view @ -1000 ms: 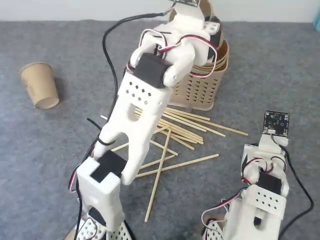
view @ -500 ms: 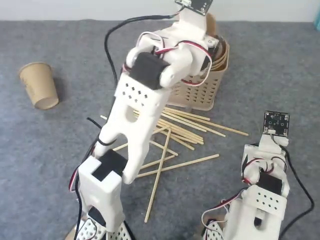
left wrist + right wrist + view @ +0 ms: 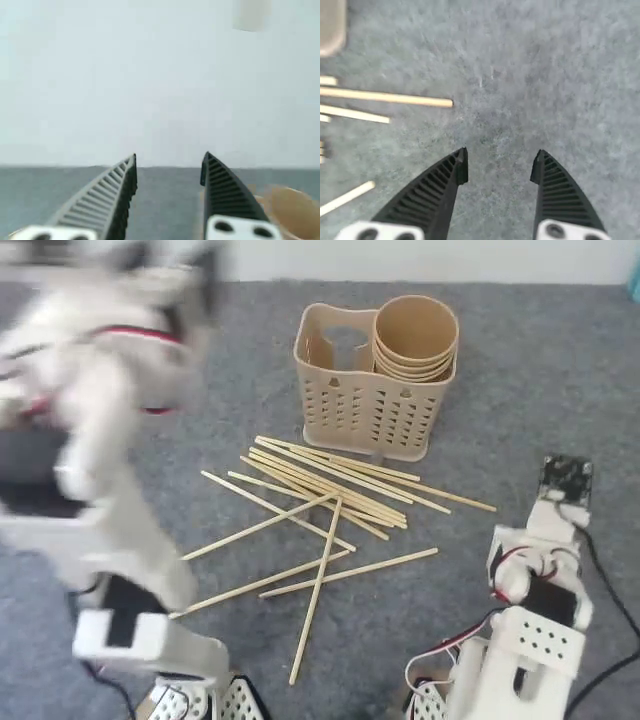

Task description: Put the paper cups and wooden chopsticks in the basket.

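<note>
Beige perforated plastic basket [image 3: 360, 410]: stacked brown paper cups [image 3: 415, 330] inside. Thin pale wooden chopsticks [image 3: 330, 485]: scattered just before basket on grey surface [image 3: 560, 370]; likely light, stiff, roll-prone; pinch mid-length. Left pincer [image 3: 169, 157], right pincer [image 3: 501, 151]: apart, empty.

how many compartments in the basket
2. One, at the right end of the basket in the high view, holds the stacked cups; the other, beside it, looks empty.
</note>
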